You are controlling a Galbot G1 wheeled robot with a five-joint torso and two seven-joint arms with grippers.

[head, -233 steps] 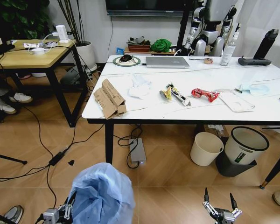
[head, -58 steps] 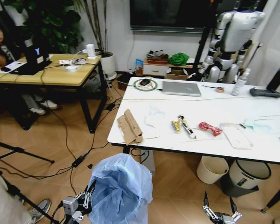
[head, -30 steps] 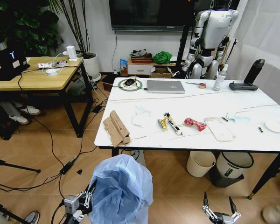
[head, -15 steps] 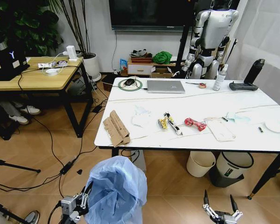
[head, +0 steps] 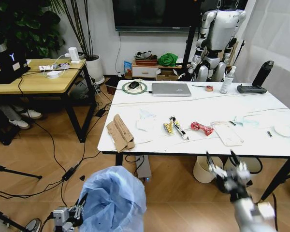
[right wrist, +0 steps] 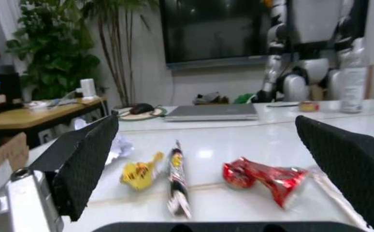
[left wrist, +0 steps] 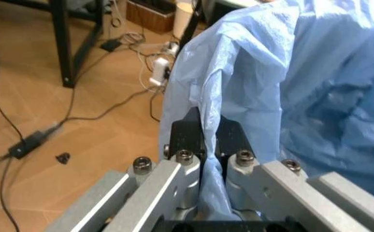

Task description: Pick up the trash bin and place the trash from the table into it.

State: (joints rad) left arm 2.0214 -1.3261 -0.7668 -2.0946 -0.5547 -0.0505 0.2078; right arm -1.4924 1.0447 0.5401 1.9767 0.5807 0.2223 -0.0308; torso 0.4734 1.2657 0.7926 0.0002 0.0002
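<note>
While the robot stands short of the table, the scene reads so:

Trash bin: the trash bin (head: 112,200) hangs low at the robot's left, above the wooden floor (head: 38,159) and in front of the table's near left corner; its mouth faces up and its crinkly blue liner bulges over the rim.
Left gripper: the left gripper (left wrist: 206,140) has its jaws clamped together on a fold of the blue bag at the bin's rim; in the head view it sits at the bin's left side (head: 67,216).
Right gripper: the right gripper (head: 223,163) is raised in front of the table's near edge, jaws wide apart and pointing up toward the tabletop, holding nothing.
Trash: the litter lies in a loose row across the tabletop. The folded brown cardboard (head: 120,133) sits at the near left corner, its long axis running from the edge back into the table. Next come the crumpled white tissue (head: 146,122), the yellow-black wrapper (head: 175,127) lying aslant, the red wrapper (head: 202,128) and the clear plastic tray (head: 228,134). The pale-blue mask (head: 242,121) and the white lid (head: 283,130) lie farther right.
Tabletop: the table (head: 203,108) is white marble-look on black legs; a silver laptop (head: 171,89) and a white bottle (head: 225,81) stand toward its far side.
Room: a wooden desk (head: 34,79) stands at left with plants behind, a dark screen (head: 154,14) hangs on the wall, and a cream bin (head: 202,170) stands under the table.
</note>
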